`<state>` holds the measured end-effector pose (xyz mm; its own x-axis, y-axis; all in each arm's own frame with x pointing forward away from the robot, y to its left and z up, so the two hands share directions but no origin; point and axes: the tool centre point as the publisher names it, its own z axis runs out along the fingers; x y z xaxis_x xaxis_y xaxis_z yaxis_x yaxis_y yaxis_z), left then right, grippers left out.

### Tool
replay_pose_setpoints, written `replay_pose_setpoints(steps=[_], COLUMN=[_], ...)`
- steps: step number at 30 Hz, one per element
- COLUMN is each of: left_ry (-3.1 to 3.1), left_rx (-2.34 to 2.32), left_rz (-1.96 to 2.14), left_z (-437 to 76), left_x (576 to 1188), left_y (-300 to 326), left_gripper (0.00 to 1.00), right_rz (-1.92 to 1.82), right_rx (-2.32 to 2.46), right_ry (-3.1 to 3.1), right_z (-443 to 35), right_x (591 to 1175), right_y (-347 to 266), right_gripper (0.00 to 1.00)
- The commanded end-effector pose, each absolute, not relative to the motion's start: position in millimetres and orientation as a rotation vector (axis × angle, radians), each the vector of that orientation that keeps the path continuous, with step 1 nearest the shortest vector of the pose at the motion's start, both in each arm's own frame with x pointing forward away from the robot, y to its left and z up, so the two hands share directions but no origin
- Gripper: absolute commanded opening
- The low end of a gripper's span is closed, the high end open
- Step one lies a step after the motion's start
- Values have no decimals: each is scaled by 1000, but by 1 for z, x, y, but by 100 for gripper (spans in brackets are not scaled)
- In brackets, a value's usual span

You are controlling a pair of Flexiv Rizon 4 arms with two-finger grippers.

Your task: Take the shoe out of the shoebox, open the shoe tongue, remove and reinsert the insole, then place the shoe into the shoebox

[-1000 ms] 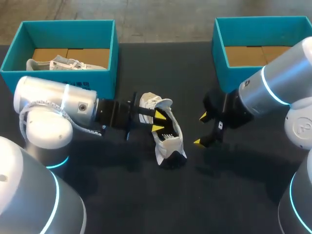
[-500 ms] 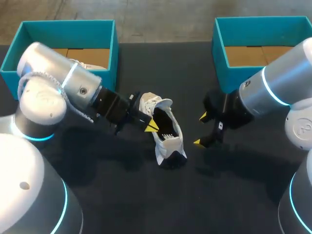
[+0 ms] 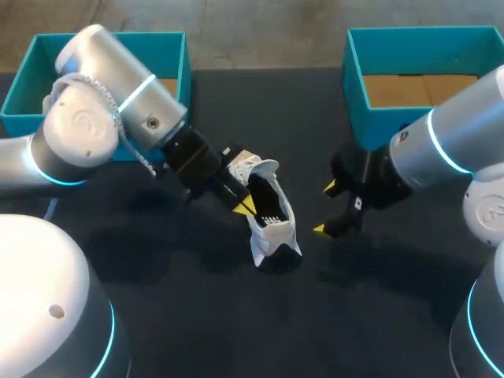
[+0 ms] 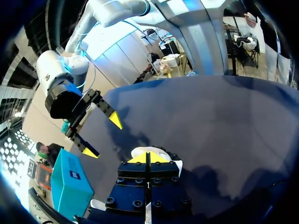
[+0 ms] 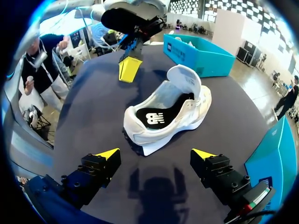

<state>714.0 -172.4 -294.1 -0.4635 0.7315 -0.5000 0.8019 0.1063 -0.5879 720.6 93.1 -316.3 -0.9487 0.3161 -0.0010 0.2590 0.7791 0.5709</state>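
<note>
A white sneaker [image 3: 272, 220] lies on the black table, its opening facing up; a black insole [image 5: 156, 119] with a white mark shows inside. My left gripper [image 3: 246, 205] is shut with nothing between its tips, hovering at the shoe's left rim. In the right wrist view it [image 5: 129, 70] hangs just beyond the shoe, clear of it. Its own view shows the joined yellow tips [image 4: 145, 158] over a bit of white shoe [image 4: 156, 151]. To the shoe's right, my right gripper [image 3: 327, 209] stands open and empty, with the shoe [image 5: 163, 112] ahead of its fingers [image 5: 107, 154].
A teal shoebox [image 3: 177, 55] stands at the back left, largely behind my left arm. A second teal box [image 3: 362, 71] with a brown floor stands at the back right, close behind my right arm. Bare table lies in front of the shoe.
The left gripper has shut and moved from above the shoe's opening to above its left rim, while the left arm swung up and back. The shoe and right arm stayed put.
</note>
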Motion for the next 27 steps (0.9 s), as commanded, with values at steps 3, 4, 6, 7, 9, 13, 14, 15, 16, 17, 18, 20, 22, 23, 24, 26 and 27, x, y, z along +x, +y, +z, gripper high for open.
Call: replay_pose_setpoints(steps=[3, 4, 6, 7, 9, 13, 14, 15, 16, 17, 18, 20, 22, 23, 24, 26, 27], left_ry=[2301, 2301, 2301, 2301, 2301, 2301, 2301, 2301, 2301, 2301, 2301, 2301, 2301, 2301, 2310, 2308, 2321], left_rx=[1628, 1628, 1628, 1628, 1628, 1628, 1628, 1628, 1628, 1628, 1628, 1628, 1628, 1662, 1676, 1702, 1715], left_rz=[-1277, -1277, -1277, -1277, -1277, -1277, -1277, -1277, -1277, -1277, -1277, -1277, -1277, -1268, -1264, -1261, -1252], left_z=[-293, -293, -293, -293, -293, -293, -293, -293, -293, -293, -293, -293, -293, -294, -295, -294, -294], left_x=[717, 717, 717, 717, 717, 717, 717, 717, 717, 717, 717, 717, 717, 717, 718, 720, 721], left_y=[-174, -174, -174, -174, -174, -174, -174, -174, -174, -174, -174, -174, -174, -173, -171, -166, -163], left_gripper=[0, 0, 0, 0, 0, 0, 0, 0, 0, 0, 0, 0, 0, 0, 0, 0, 0], right_rz=[904, 904, 904, 904, 904, 904, 904, 904, 904, 904, 904, 904, 904, 897, 894, 874, 874], right_rx=[464, 464, 464, 464, 464, 464, 464, 464, 464, 464, 464, 464, 464, 465, 458, 451, 444], right_ry=[2868, 2868, 2868, 2868, 2868, 2868, 2868, 2868, 2868, 2868, 2868, 2868, 2868, 2869, 2875, 2882, 2882], right_z=[-316, -316, -316, -316, -316, -316, -316, -316, -316, -316, -316, -316, -316, -314, -312, -307, -304], right_x=[719, 719, 719, 719, 719, 719, 719, 719, 719, 719, 719, 719, 719, 721, 723, 726, 727], right_y=[91, 91, 91, 91, 91, 91, 91, 91, 91, 91, 91, 91, 91, 90, 90, 88, 88], right_gripper=[100, 100, 100, 100, 100, 100, 100, 100, 100, 100, 100, 100, 100, 100, 100, 100, 100])
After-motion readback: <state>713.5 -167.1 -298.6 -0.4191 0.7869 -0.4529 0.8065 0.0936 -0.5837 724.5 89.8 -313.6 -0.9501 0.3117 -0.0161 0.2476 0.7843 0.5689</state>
